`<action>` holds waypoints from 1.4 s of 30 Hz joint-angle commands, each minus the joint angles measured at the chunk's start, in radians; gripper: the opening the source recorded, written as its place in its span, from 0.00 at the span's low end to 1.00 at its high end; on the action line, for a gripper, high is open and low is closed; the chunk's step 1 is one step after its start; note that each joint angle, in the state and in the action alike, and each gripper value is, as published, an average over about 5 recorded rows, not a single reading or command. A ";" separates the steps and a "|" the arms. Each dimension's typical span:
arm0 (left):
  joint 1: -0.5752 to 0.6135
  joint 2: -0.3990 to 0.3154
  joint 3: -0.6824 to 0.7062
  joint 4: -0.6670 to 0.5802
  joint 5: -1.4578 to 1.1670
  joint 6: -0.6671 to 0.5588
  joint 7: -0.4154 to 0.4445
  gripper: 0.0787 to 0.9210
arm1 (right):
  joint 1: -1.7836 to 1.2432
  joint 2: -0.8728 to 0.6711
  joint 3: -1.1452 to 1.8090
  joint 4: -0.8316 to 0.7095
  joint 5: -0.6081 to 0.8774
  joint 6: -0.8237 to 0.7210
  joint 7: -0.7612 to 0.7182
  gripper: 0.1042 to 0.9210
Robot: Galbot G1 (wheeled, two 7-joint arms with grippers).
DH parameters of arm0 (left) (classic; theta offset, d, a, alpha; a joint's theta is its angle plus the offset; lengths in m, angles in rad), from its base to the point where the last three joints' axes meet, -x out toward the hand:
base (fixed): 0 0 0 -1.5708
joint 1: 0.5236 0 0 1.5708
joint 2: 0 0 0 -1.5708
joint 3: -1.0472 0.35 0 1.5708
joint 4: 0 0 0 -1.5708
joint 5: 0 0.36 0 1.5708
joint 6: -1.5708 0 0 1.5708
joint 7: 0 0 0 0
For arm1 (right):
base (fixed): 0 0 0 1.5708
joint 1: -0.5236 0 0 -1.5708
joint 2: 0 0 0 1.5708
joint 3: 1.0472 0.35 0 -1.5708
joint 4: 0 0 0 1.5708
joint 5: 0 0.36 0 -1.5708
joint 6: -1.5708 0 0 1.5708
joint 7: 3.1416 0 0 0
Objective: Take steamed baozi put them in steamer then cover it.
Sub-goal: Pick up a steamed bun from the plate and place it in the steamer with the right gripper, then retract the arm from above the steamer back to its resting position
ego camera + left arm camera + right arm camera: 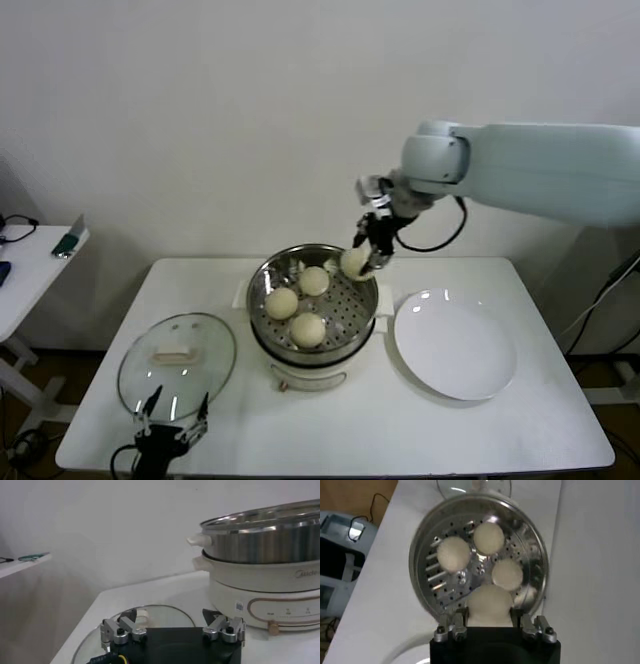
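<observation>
Three cream-white baozi [282, 302] [314, 281] [308, 329] lie on the perforated floor of the shiny steamer [263, 278], which sits on its white pot base. My right gripper [363, 258] hangs over the steamer's back right rim, shut on one more baozi [490, 604]. That bun shows between the jaws in the right wrist view, above the basket [426, 540]. The glass cover [177, 364] with its cream handle lies flat on the table left of the steamer. My left gripper [173, 418] stands open, low at the table's front edge, just in front of the cover [150, 617].
A flat white plate [455, 344] lies right of the steamer. A small side table [30, 260] with a few items stands at the far left. The steamer's wall [260, 545] rises close by in the left wrist view.
</observation>
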 commanded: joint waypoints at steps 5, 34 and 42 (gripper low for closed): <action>0.003 -0.002 -0.006 -0.006 -0.003 0.002 0.000 0.88 | -0.263 0.108 0.034 -0.087 -0.099 -0.065 0.098 0.58; -0.008 0.020 -0.019 -0.040 -0.066 0.054 -0.015 0.88 | -0.206 -0.088 0.247 -0.161 0.037 0.042 -0.011 0.88; -0.069 0.029 -0.036 -0.047 -0.206 -0.079 -0.030 0.88 | -0.602 -0.360 0.779 -0.087 0.150 0.073 0.571 0.88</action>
